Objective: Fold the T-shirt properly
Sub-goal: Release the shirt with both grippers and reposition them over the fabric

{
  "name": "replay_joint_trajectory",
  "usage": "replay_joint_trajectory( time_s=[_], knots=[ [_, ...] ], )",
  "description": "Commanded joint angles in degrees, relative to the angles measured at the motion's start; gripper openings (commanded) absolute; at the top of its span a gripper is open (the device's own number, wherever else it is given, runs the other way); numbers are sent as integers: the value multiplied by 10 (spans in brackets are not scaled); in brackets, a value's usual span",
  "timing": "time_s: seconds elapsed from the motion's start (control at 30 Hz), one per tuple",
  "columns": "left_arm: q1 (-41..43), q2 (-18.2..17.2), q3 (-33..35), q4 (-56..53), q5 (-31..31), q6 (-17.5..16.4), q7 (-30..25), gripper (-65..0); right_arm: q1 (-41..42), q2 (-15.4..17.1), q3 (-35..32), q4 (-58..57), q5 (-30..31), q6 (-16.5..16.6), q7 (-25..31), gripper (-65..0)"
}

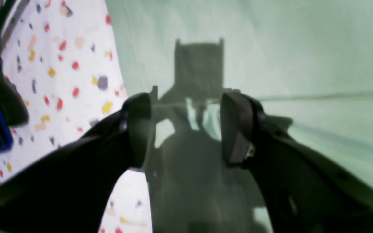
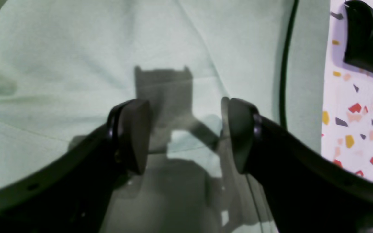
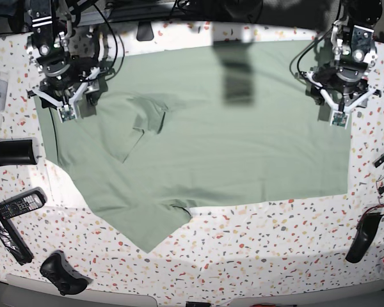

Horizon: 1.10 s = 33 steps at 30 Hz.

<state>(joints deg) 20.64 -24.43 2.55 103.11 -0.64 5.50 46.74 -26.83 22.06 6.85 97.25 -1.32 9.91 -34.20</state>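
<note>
Across the middle of the base frame, the T-shirt (image 3: 224, 141) lies spread on the speckled table (image 3: 275, 243). Left gripper (image 3: 338, 119), upper right, jaws part open, empty. Right gripper (image 3: 68, 114), upper left, likewise part open and empty, over cloth.

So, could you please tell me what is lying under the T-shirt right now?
The T-shirt lies spread on the speckled terrazzo-patterned table, which shows around its edges. Whatever else might sit beneath the cloth is covered and cannot be seen. Both pincers hover open above it.
</note>
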Motion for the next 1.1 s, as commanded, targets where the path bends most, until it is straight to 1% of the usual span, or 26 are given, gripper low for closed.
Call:
replay_joint_trajectory(
  time_s=[0.0,0.13,0.37,0.47,0.53,0.67,0.83,1.07],
  knots=[
    [-1,-5,-3,9,6,3,-9,-334,-7,7,3,-1,-17,-10,-43,-286],
    [2,-5,-3,9,6,3,-10,-334,-20,6,3,-1,-17,-10,-50,-286],
    [2,-5,-3,9,6,3,-10,-334,-75,6,3,-1,-17,-10,-50,-286],
    [2,-5,-3,9,6,3,-14,-334,-91,6,3,-1,-17,-24,-50,-286],
    [1,-5,-3,9,6,3,-14,-334,-97,6,3,4,-16,-26,-51,-286],
    [0,-5,-3,9,6,3,-18,-334,-118,1,3,42,-15,-27,-51,-286],
    [-6,-5,-4,9,6,3,-19,-334,-139,-14,3,105,-16,-38,-50,-286],
    [-10,-5,-3,9,6,3,-23,-334,-138,-16,3,117,-17,-40,-32,-286]
  ],
)
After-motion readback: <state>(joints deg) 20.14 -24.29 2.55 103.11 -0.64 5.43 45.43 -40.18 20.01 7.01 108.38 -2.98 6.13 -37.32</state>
